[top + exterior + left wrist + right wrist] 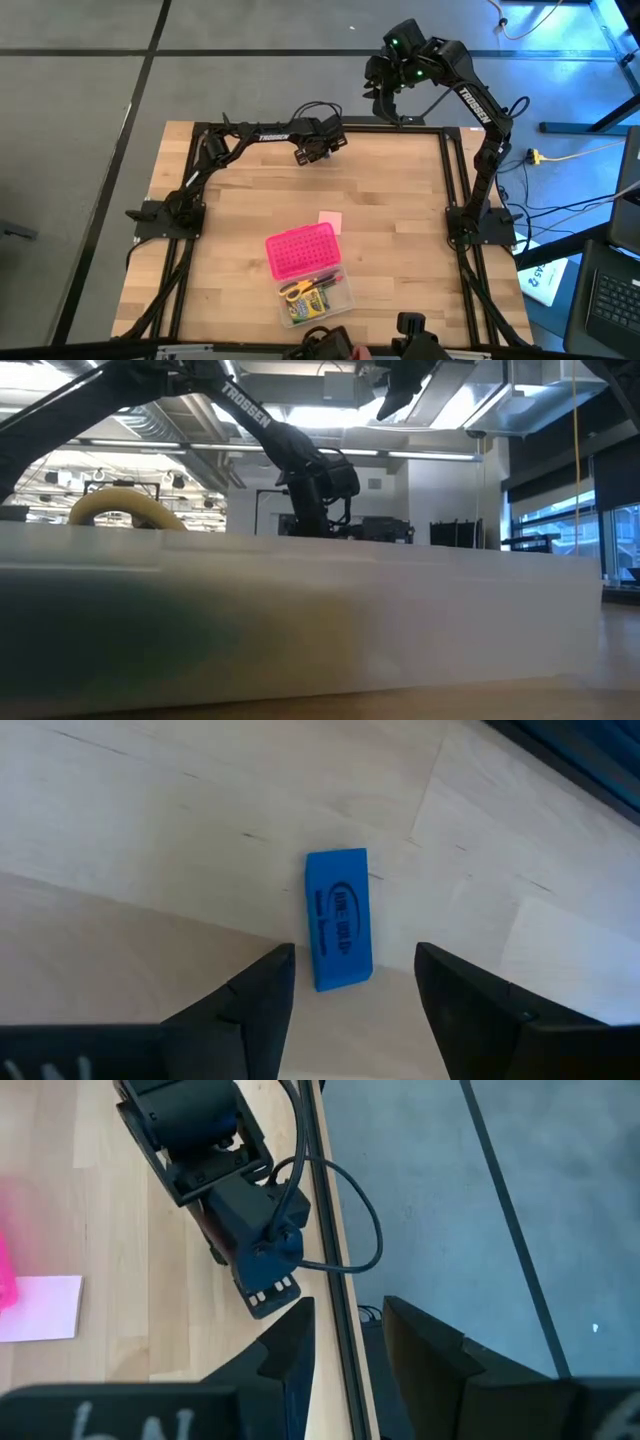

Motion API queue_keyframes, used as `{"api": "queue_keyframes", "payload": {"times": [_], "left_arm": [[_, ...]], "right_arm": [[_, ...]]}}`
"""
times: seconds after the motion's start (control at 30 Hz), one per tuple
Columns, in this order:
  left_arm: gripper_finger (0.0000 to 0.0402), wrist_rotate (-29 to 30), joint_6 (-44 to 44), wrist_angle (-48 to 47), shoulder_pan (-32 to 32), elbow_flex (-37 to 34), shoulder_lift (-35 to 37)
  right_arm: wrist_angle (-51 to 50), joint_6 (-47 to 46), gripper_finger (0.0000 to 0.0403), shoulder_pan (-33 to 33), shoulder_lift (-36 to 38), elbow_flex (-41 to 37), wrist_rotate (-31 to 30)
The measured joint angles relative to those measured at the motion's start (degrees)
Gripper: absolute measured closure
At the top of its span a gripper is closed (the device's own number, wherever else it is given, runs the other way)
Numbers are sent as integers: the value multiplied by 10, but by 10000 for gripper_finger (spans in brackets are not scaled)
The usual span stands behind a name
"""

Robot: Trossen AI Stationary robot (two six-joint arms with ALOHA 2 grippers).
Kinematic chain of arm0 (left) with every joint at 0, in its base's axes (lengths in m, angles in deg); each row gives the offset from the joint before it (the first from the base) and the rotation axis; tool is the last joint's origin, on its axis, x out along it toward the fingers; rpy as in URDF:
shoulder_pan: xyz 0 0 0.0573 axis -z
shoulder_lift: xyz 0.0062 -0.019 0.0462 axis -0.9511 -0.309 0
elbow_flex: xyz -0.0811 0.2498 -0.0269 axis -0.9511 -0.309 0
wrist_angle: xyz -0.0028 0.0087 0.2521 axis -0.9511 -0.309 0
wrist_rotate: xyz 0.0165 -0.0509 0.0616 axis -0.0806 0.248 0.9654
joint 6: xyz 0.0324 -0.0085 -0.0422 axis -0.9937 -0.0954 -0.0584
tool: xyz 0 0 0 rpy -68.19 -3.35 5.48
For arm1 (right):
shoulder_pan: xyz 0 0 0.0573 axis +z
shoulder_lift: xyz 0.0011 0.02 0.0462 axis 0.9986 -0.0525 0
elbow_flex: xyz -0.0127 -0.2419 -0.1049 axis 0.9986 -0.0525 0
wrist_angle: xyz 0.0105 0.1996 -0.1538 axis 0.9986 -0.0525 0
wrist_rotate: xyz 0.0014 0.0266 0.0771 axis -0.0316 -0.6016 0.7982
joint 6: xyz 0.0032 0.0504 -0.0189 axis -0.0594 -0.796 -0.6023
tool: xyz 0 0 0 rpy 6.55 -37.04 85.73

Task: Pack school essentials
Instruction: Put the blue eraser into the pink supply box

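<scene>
left pincer (355,982) low, fingers apart | right pincer (345,1330) raised, fingers apart

pale matt wood table (400,200); smooth blue eraser (338,932); glossy pink plastic box (302,250).
</scene>
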Motion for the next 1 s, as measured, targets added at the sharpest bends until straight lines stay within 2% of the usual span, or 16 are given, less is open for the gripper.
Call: {"api": "queue_keyframes", "payload": {"times": [0.43,0.6,0.73,0.9,1.0], "left_arm": [[201,13,13,0,2,0,0],[203,-67,17,28,-8,0,0],[202,-134,75,29,-25,8,0],[204,-121,91,2,-32,20,0],[204,-91,93,10,-24,30,0]], "right_arm": [[0,0,280,0,0,0,0],[0,0,280,0,0,0,0],[0,0,280,0,0,0,0],[0,0,280,0,0,0,0],[0,0,280,0,0,0,0]]}}
